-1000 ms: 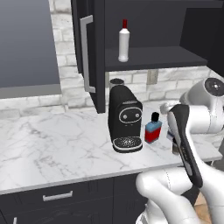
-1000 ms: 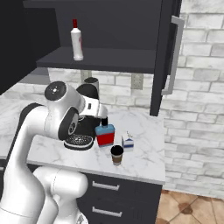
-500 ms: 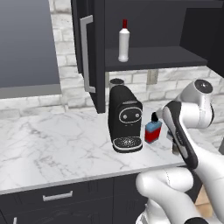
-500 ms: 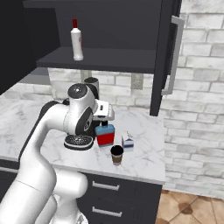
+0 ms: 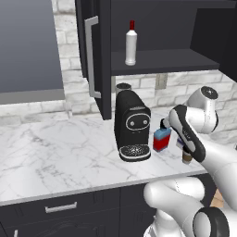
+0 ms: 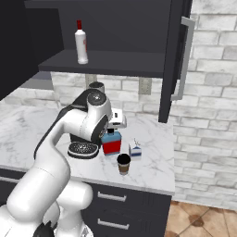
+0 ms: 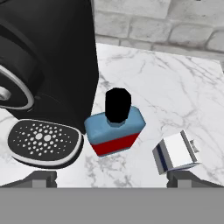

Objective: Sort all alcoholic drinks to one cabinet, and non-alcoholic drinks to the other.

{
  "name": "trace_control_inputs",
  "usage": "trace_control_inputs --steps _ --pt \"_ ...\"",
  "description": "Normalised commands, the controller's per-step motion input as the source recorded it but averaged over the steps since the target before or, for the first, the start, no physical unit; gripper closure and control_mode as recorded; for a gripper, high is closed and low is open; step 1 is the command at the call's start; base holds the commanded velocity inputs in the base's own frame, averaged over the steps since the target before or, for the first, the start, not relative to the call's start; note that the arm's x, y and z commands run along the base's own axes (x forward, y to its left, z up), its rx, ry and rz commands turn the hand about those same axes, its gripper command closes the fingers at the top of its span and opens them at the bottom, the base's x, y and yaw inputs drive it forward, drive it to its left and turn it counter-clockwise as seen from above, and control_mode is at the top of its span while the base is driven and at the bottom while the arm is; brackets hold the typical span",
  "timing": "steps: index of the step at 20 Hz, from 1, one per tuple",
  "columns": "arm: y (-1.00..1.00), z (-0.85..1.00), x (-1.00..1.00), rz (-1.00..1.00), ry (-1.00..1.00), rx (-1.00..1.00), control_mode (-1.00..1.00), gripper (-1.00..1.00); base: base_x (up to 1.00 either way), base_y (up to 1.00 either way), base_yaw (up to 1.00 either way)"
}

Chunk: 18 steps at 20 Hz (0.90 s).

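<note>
Since a second ago the arm is swinging in over the squat red bottle (image 7: 114, 127), and the claw (image 7: 111, 178) is now hanging above it with its two dark tips spread wide apart, gripping nothing. On the left in the hand view, the black coffee machine (image 7: 48, 65) is standing on the marble tabletop (image 7: 175, 92), its round drip tray just beside the bottle. The bottle, red with pale blue shoulders and a black cap, is sitting upright between the machine and the small white-and-blue milk carton (image 7: 176, 151). In the right base view, the brown coffee cup (image 6: 123, 163) is standing near the tabletop's front edge, just beside the carton. Above, the slim white bottle (image 5: 131, 44) with the red cap is standing upright on the dark shelf of the open wall cabinet (image 5: 157, 62).
</note>
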Motion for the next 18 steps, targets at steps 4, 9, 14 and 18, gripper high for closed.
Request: trace_control_inputs --steps 4,9,14,18 --pt "0.00 -0.38 0.35 0.07 0.00 0.00 -1.00 -1.00 0.00 0.00 0.00" --pt "0.00 -0.30 0.23 0.06 0.00 0.00 -1.00 -1.00 0.00 0.00 0.00" --pt "0.00 -0.26 0.18 0.05 0.00 0.00 -1.00 -1.00 0.00 0.00 0.00" --pt "0.00 -0.26 0.10 0.04 0.00 0.00 -1.00 -1.00 0.00 0.00 0.00"
